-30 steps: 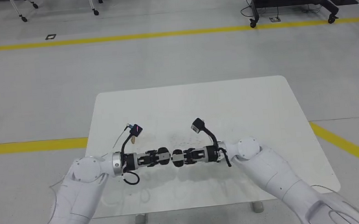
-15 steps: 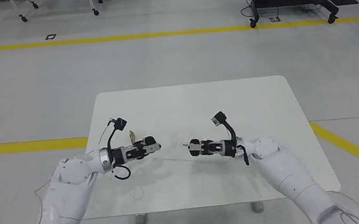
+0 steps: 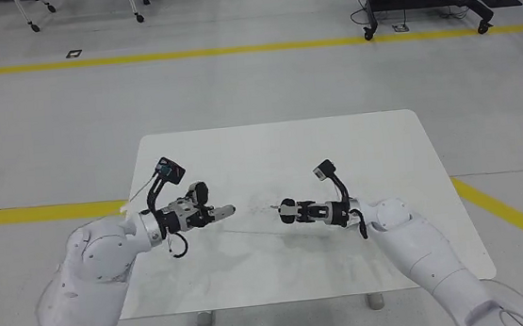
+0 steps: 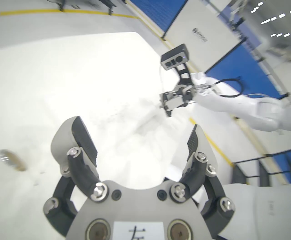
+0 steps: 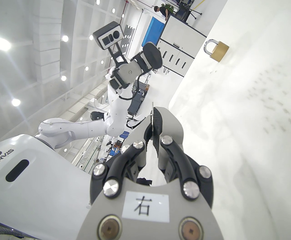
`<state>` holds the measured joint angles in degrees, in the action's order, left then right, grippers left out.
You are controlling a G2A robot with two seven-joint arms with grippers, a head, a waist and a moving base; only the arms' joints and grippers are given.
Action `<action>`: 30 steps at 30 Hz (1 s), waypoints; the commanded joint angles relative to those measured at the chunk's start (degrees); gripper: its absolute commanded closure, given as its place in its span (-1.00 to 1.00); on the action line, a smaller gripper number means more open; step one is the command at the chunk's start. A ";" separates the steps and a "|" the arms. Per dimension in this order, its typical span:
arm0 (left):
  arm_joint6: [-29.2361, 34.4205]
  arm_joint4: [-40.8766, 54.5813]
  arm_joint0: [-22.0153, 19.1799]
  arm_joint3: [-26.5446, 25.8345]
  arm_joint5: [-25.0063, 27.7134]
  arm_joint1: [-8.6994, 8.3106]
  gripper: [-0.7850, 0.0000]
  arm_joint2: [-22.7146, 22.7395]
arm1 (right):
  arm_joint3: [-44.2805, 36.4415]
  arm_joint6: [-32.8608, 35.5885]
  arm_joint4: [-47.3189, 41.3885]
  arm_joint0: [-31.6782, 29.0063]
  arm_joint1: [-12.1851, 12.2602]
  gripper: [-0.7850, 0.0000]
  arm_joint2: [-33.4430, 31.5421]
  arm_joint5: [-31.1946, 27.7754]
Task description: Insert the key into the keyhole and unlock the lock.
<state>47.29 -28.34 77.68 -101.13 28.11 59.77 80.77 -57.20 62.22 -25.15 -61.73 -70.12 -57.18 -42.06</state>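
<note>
From above, the white bench (image 3: 364, 144) stands on a grey floor (image 3: 68, 125) crossed by yellow lines, and the left pincer (image 3: 226, 209) and right pincer (image 3: 278, 209) face each other, apart, over its middle. At the left wrist, the left pincer gapes wide over the scuffed bench top, a blurred brass lock (image 4: 12, 159) lies off to one side, and blue wall panels (image 4: 254, 66) stand behind. At the right wrist, the right pincer is nipped on the thin key (image 5: 152, 109), the lock lies farther off on the bench, and pale cabinets (image 5: 177, 54) line a bright hall.
</note>
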 commanded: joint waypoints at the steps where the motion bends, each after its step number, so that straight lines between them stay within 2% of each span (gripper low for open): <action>1: -0.66 -8.82 2.79 -4.87 -2.74 -0.47 -1.00 2.90 | 0.00 0.00 0.00 0.00 0.00 1.00 0.00 0.00; 3: -1.87 -13.93 3.92 -6.23 -6.80 -0.67 -1.00 4.64 | 0.00 0.00 0.00 0.00 0.00 1.00 0.00 0.00; 5: -3.58 -17.52 3.62 -4.70 -11.03 -0.52 -1.00 3.89 | 0.00 0.00 0.00 0.00 0.00 1.00 0.00 0.00; 8: -5.20 -20.40 0.00 2.55 -14.47 0.05 -1.00 -0.01 | 0.00 0.00 0.00 0.00 0.00 1.00 0.00 0.00; 11: -7.84 -29.60 -5.51 11.53 -18.88 0.86 -1.00 -5.80 | 0.00 0.00 0.00 0.00 0.00 1.00 0.00 0.00; 16: -10.04 -31.24 -11.81 21.09 -21.98 2.83 -1.00 -13.70 | 0.00 0.00 0.00 0.00 0.00 1.00 0.00 0.00; 17: -10.22 -31.44 -12.67 22.39 -22.37 3.16 -0.83 -14.81 | 0.00 0.00 0.00 0.00 0.00 1.00 0.00 0.00; 19: -10.21 -31.98 -14.18 24.59 -23.25 3.75 -0.77 -16.74 | 0.00 0.00 0.00 0.00 0.00 1.00 0.00 0.00; 20: -10.21 -32.06 -14.78 25.30 -23.47 4.02 -0.56 -17.58 | 0.00 0.00 0.00 0.00 0.00 1.00 0.00 0.00; 22: -10.33 -31.74 -15.66 26.37 -23.92 4.47 -0.28 -18.64 | 0.00 0.00 0.00 0.00 0.00 1.00 0.00 0.00; 25: -10.49 -32.42 -16.51 27.44 -24.84 4.89 -0.16 -19.61 | 0.00 0.00 0.00 0.00 0.00 1.00 0.00 0.00; 26: -10.45 -32.77 -16.71 27.60 -25.14 4.99 -0.03 -19.87 | 0.00 0.00 0.00 0.00 0.00 1.00 0.00 0.00; 30: -9.86 -33.69 -16.69 26.82 -26.68 5.22 0.02 -20.08 | 0.00 0.00 0.00 0.00 0.00 1.00 0.00 0.00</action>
<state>37.14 -61.70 60.92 -73.96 1.96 64.97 60.62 -57.20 62.22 -25.14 -61.73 -70.12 -57.18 -42.07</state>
